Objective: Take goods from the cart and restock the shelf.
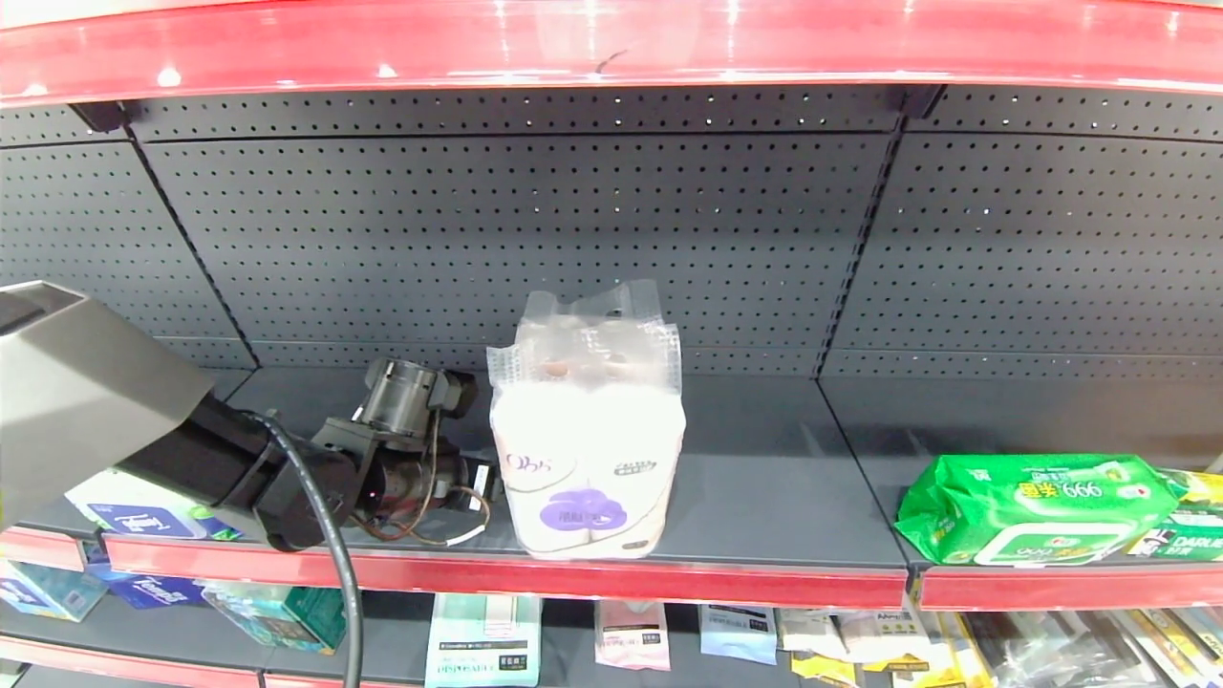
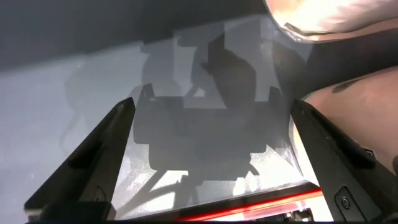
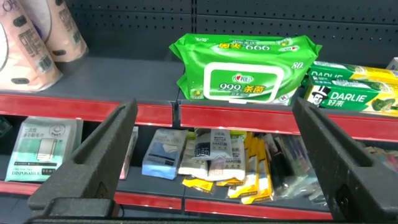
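A plastic-wrapped pack of white toilet rolls (image 1: pixel 588 459) stands upright near the front of the grey shelf (image 1: pixel 764 478), at its middle. My left gripper (image 1: pixel 478 483) rests low over the shelf, just left of the pack. In the left wrist view the left gripper (image 2: pixel 212 109) is open, with bare shelf between its fingers and the pack (image 2: pixel 348 99) beside one finger. The right gripper (image 3: pixel 216 106) is open and empty in front of the shelf, facing a green pack of wet wipes (image 3: pixel 245 68). The toilet roll pack (image 3: pixel 34 46) stands further along the same shelf.
The green wipes pack (image 1: pixel 1037 506) lies at the shelf's front right, with green boxes (image 1: pixel 1190 530) beside it. A blue and white packet (image 1: pixel 143 511) sits under my left arm. Packets lie and stand on the shelf below. A red-edged shelf (image 1: pixel 611 43) runs overhead.
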Available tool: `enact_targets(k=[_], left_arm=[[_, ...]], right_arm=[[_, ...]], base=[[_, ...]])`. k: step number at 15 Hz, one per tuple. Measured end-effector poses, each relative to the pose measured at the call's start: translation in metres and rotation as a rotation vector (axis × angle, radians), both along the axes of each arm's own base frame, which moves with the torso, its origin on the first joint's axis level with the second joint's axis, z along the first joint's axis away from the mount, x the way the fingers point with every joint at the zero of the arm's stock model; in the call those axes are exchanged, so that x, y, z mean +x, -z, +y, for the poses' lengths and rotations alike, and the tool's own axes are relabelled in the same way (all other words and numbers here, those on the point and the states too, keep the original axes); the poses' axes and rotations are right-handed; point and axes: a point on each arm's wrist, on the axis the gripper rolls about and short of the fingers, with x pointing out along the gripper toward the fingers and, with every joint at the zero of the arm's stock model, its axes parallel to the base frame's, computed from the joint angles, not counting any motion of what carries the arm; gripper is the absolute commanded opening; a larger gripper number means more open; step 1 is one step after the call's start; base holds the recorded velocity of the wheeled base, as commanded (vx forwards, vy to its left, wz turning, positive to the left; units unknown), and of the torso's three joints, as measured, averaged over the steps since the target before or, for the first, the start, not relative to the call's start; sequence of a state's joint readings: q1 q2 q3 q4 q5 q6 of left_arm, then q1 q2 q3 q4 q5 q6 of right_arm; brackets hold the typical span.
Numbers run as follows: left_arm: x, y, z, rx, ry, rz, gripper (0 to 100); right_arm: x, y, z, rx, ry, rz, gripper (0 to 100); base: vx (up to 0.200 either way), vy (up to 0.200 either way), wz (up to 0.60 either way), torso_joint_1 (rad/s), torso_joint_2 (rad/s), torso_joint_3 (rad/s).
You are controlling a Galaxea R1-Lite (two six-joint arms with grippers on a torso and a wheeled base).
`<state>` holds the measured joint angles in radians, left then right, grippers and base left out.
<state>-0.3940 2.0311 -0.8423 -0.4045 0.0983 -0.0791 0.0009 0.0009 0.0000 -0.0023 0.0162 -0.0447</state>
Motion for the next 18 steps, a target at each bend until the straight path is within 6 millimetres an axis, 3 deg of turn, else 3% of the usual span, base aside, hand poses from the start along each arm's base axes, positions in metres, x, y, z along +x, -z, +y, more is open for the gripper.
enact_targets(k=[12,16,18], left_arm=[[-0.001,0.0,-0.001,0.0,0.001,0.0,100],[-0.02,-0.022,0.022,-0.007,-0.035,-0.033,100],[-0.041,-0.046,0.043,-0.027,-0.075,-0.088,100]], right_arm=[[0.0,0.0,0.0,0.002,0.0,0.0,100],[0.0,0.0,0.0,0.005,-0.002,0.001,100],[0.0,0.0,0.0,0.023,-0.001,0.001,100]], base=[[0.0,0.0,0.0,0.0,0.0,0.0],[0.0,0.0,0.0,0.0,0.0,0.0],[0.0,0.0,0.0,0.0,0.0,0.0]])
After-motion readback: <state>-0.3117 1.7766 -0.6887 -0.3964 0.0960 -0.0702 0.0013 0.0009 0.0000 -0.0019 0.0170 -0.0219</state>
